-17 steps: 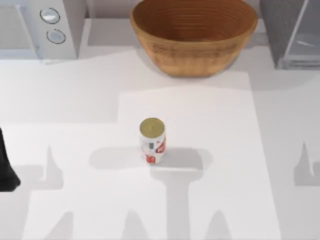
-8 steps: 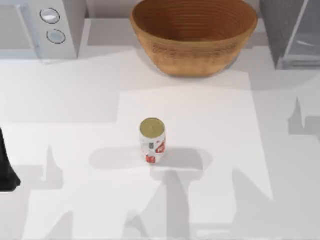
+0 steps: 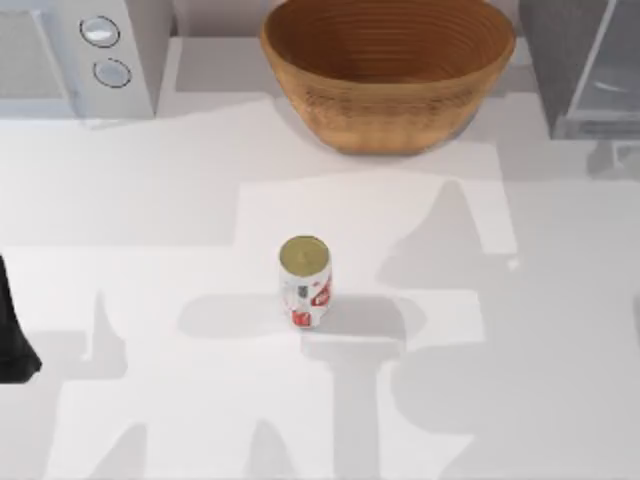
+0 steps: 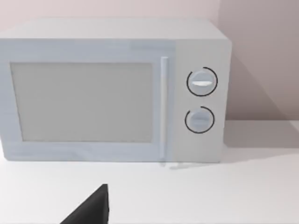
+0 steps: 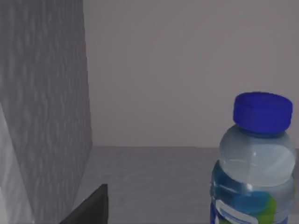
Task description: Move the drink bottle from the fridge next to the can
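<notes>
The can (image 3: pixel 305 280), white with red markings and a dull gold top, stands upright mid-table. The grey fridge (image 3: pixel 560 60) is at the back right, its pale door panel swung open. In the right wrist view the drink bottle (image 5: pixel 254 163), clear with a blue cap and a blue-green label, stands upright on the fridge floor beside the textured grey fridge wall (image 5: pixel 46 102). A dark edge of my right gripper (image 5: pixel 91 209) shows close in front of the bottle, apart from it. My left gripper (image 4: pixel 91 210) is parked at the table's left edge, facing the white box.
A large woven basket (image 3: pixel 388 70) stands at the back centre, between the fridge and the white two-knob box (image 3: pixel 80 55) at the back left. My left arm (image 3: pixel 12 335) shows as a dark shape at the left edge. Arm shadows lie across the right half of the table.
The right arm's shadow has swept across the table's right side toward the back and the fridge. The can and the left arm have not moved.
</notes>
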